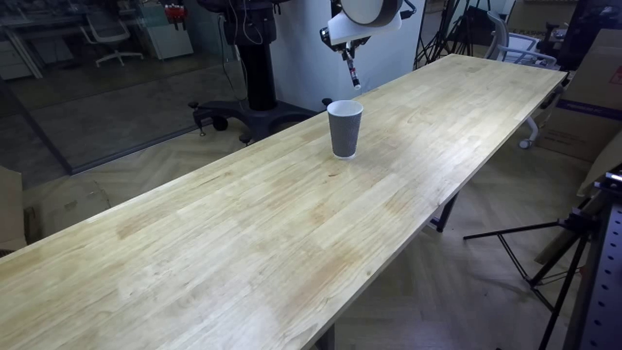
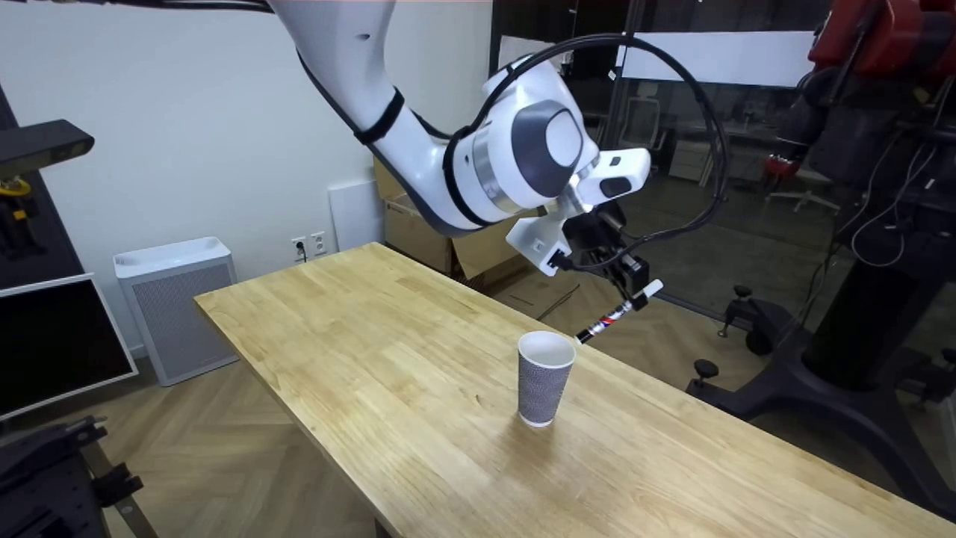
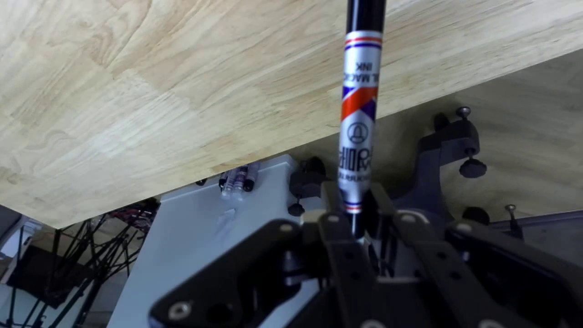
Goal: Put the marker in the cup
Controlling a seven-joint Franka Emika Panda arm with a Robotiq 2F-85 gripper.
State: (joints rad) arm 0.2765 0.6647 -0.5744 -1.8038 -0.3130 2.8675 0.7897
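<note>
The marker is black and white with red and blue bands; it shows in an exterior view (image 1: 352, 70), in an exterior view (image 2: 609, 317) and in the wrist view (image 3: 360, 114). My gripper (image 1: 347, 52) is shut on it near one end, also seen in an exterior view (image 2: 638, 297) and the wrist view (image 3: 357, 202). The marker is tilted, its black end pointing down toward the table. The grey cup with white rim (image 1: 344, 132) stands upright on the table, also in an exterior view (image 2: 542, 388). The marker is outside and apart from it. The cup is out of the wrist view.
The long wooden table (image 1: 243, 243) has its edge near the gripper. A black wheeled stand (image 1: 260, 92) is on the floor behind it. In the wrist view, a pale surface (image 3: 200, 232) beyond the table edge holds several other markers (image 3: 239, 180). A tripod (image 1: 563, 243) stands beside the table.
</note>
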